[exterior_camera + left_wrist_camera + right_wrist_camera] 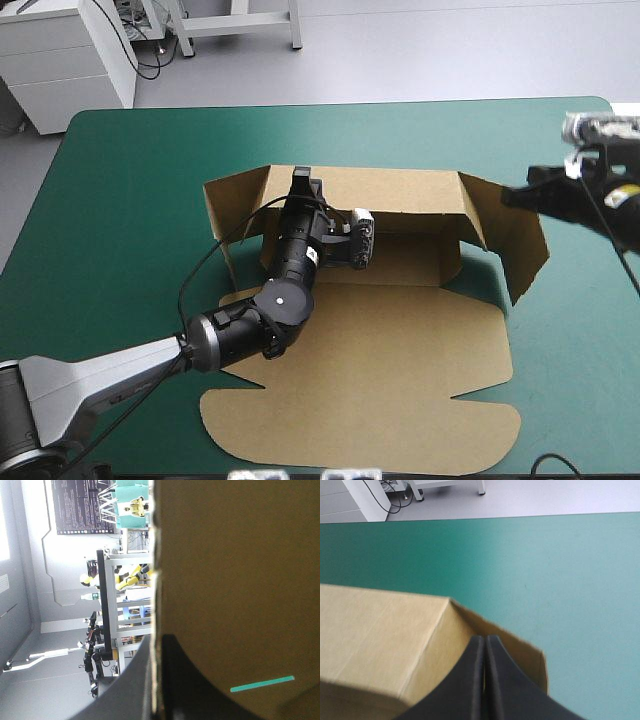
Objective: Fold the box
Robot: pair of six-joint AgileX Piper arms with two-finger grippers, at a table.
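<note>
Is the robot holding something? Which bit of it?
The left gripper pinches the brown box by the top edge of its raised far wall. The right gripper, fingers shut, sits by the side flap, apparently gripping nothing.

The left arm (250, 325) runs from a pale grey forearm into glossy black rounded joints, one marked with a small white dot, and has a white label on its wrist barrel. The right arm (600, 205) is black with a small yellow-and-white label. Its right hand (485, 639) has two broad, smooth black fingers (460, 685).

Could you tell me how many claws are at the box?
2. The left claw grips the box at its back wall's left end; the right claw, shut, is at the raised right flap.
</note>
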